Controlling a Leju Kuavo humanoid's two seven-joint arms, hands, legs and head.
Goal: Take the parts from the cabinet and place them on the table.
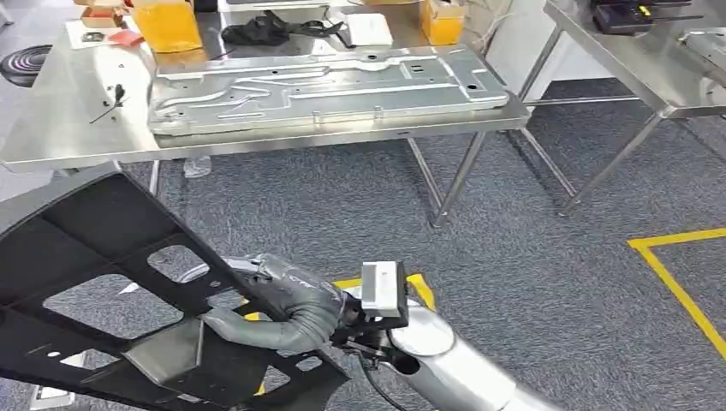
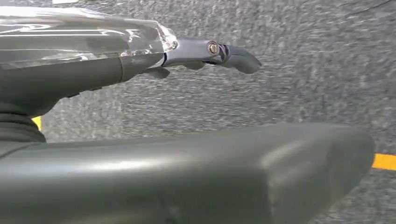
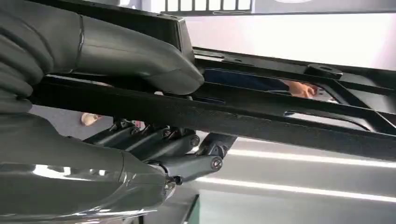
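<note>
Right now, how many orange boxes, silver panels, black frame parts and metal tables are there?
Orange boxes: 2
Silver panel: 1
Black frame part: 1
Metal tables: 2
Total: 6

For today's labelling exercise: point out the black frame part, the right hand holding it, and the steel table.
black frame part point(image 1: 94, 224), head view, on an upper bar of the frame.
right hand point(image 1: 282, 301), head view, on the grey back of the hand.
steel table point(image 1: 68, 128), head view, on its bare left top.
</note>
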